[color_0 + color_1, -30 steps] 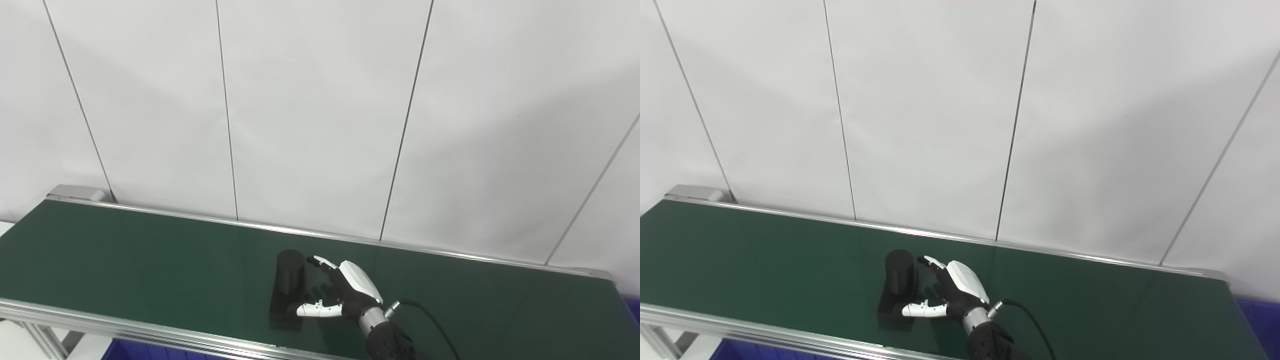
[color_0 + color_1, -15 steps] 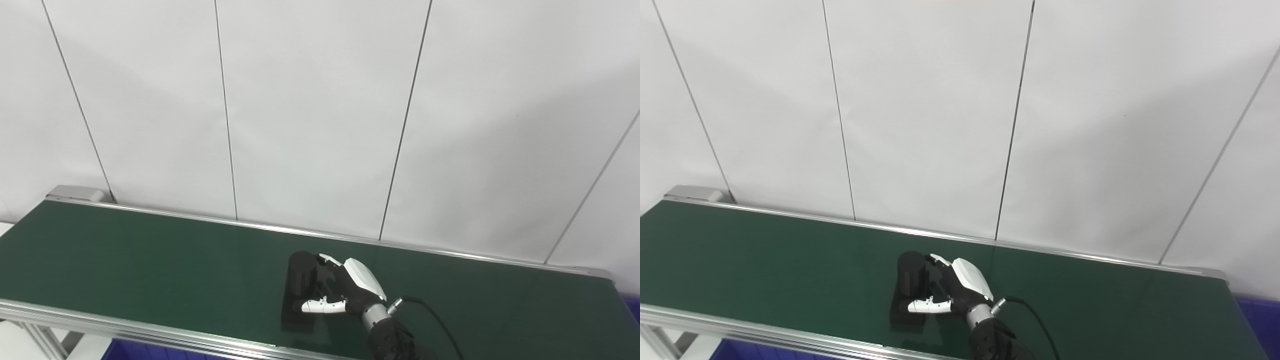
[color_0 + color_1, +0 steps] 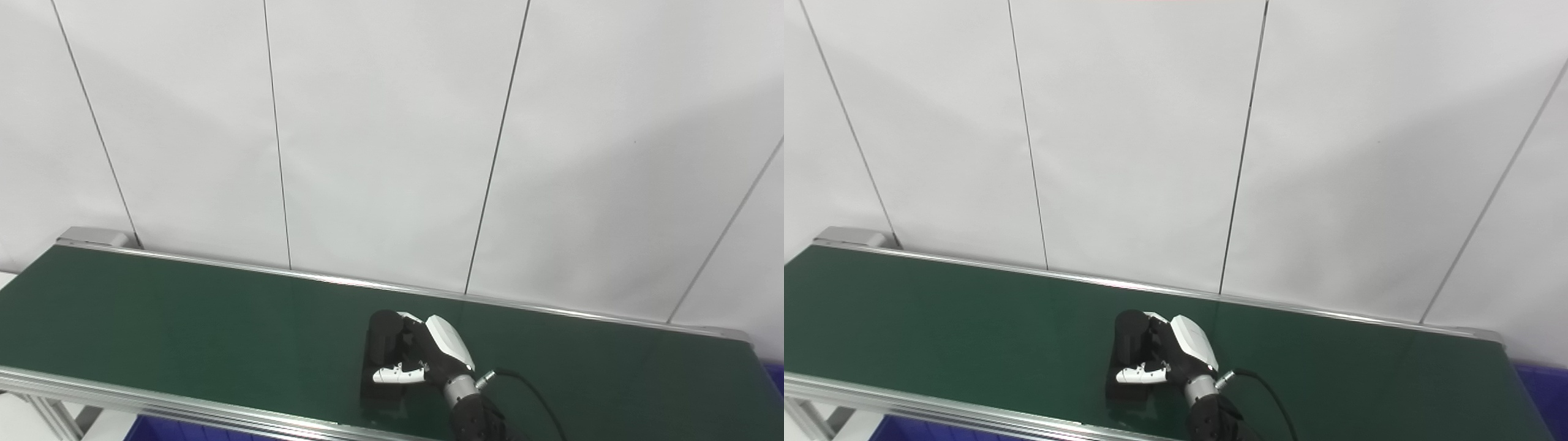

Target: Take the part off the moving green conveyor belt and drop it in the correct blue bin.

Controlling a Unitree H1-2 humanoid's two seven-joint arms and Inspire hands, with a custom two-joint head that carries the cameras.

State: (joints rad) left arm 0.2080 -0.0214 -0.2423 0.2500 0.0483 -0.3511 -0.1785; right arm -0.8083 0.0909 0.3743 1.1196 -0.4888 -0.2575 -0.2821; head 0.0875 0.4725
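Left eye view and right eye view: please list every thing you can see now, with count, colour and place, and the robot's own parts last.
Conveyor belt: one, dark green with silver metal rails, across the lower picture.
Black cylindrical part: one, upright on the belt, near its middle, inside the hand's fingers.
Blue bins: two seen only in part, one below the belt's near rail, one at the belt's right end.
White wall panels: several, with dark seams, behind the belt.
Right hand: one, black and white, fingers and thumb around the part.
Black cable: one, at the wrist.
Left hand: not visible.

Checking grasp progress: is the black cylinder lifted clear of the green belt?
No, the black cylinder stands on the green belt, with the robot hand wrapped around it.
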